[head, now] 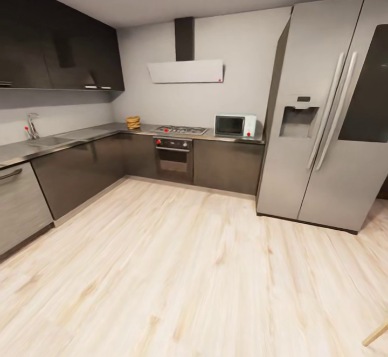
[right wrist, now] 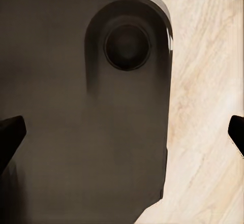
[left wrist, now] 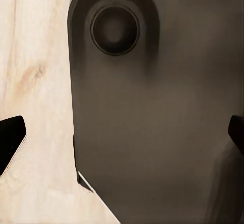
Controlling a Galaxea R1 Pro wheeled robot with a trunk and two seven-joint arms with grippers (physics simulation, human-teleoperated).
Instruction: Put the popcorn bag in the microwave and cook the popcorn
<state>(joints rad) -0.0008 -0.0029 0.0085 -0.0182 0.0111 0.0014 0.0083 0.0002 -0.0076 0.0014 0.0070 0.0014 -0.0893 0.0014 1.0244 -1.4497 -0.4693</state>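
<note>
microwave on the far countertop, robot across the room.
the microwave (head: 235, 125) stands on the grey countertop (head: 81, 136) between the gas hob (head: 180, 129) and the fridge (head: 323, 114). both claws, left (left wrist: 122, 137) and right (right wrist: 122, 135), are wide apart and hold nothing, above the dark robot base (left wrist: 152, 107) and wood floor (head: 188, 270).

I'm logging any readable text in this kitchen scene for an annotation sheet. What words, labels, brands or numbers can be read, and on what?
No text can be read in these pictures.
The microwave has a pale control panel with a red dot, but no legible markings.
The fridge has a small dark panel above its dispenser, too small to read.
The built-in oven has a dark control strip, too blurred to read.
The popcorn bag shows no readable label from here.
</note>
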